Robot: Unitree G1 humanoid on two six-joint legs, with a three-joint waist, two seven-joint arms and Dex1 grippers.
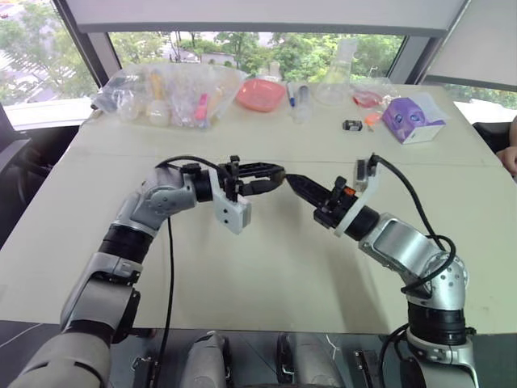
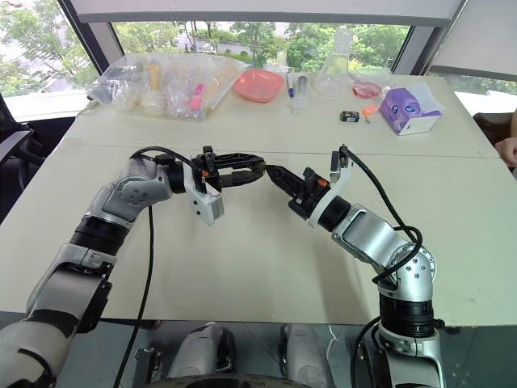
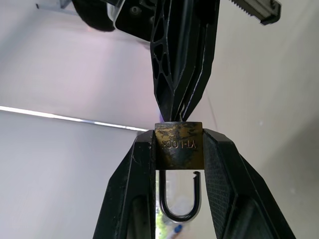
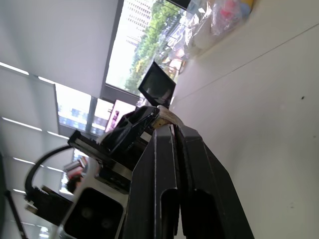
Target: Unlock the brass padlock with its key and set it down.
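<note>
- Left gripper (image 3: 179,149): the two black fingers (image 3: 134,189) are clamped on the body of the brass padlock (image 3: 178,145), one finger pressed against each side of the block.
- The shackle (image 3: 180,199) hangs between the fingers on the wrist side of the body; one leg ends in a free hooked tip clear of the body, so the shackle reads as released.
- Right gripper (image 3: 182,112): fingers pressed together, tips meeting the far face of the padlock body. The key cannot be made out between them; too small or hidden.
- Right wrist view: the closed pair of fingers (image 4: 169,164) runs up to a small pale-brass patch, the padlock (image 4: 163,118), at the left gripper's tips.
- Head views: the two grippers meet tip to tip (image 1: 283,178) above the middle of the table (image 1: 266,275), both held off its surface.
- Far edge of the table: clear plastic bags (image 1: 166,95), a pink dish (image 1: 261,94), a glass flask (image 1: 338,79), a purple box (image 1: 412,118), a small black-and-white gadget (image 1: 352,125).
- A person's hand (image 1: 509,158) rests at the right edge of the table.
</note>
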